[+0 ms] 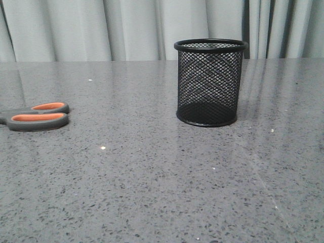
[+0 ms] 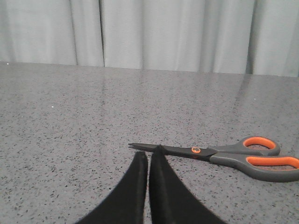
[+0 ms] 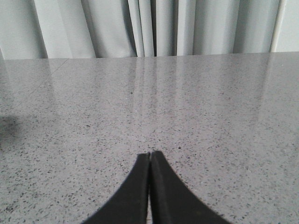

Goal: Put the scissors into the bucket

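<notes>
Nearest in the left wrist view, the left gripper [image 2: 148, 156] has its 2 black fingers pressed together with nothing between them, tips just before the blades of the scissors [image 2: 219, 156]. The scissors lie flat and closed on the speckled grey table [image 1: 152, 192], far on the left side (only the orange-lined handles show in the front view). The right gripper [image 3: 150, 155] is likewise pressed together and empty over bare tabletop. Farther back, right of centre, the bucket [image 1: 209, 83] stands upright, well apart from the scissors. Pale curtains [image 1: 126, 28] hang behind the table.
</notes>
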